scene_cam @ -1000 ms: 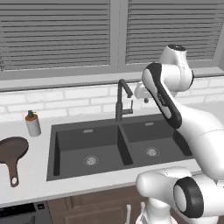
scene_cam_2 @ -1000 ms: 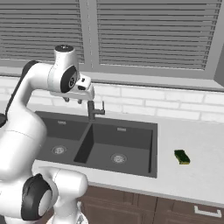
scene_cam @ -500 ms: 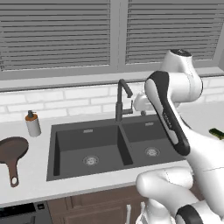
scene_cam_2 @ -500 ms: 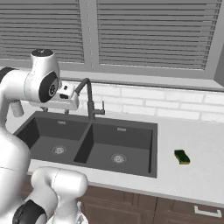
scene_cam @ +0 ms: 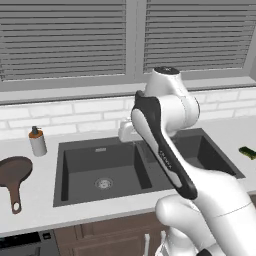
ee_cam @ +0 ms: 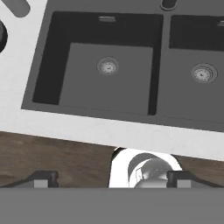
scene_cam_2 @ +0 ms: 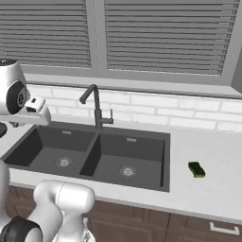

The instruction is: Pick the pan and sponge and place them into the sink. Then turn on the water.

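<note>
Brown pan: lies on the counter left of the sink, untouched.
Sponge: counter, right of the basins.
Gripper: high over the sink; fingers apart, holding nothing.

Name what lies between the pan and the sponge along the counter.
The sink lies between the pan and the sponge, as the left base view shows.

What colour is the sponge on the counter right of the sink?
The sponge is yellow with a dark green side, clearest in the right base view.
</note>
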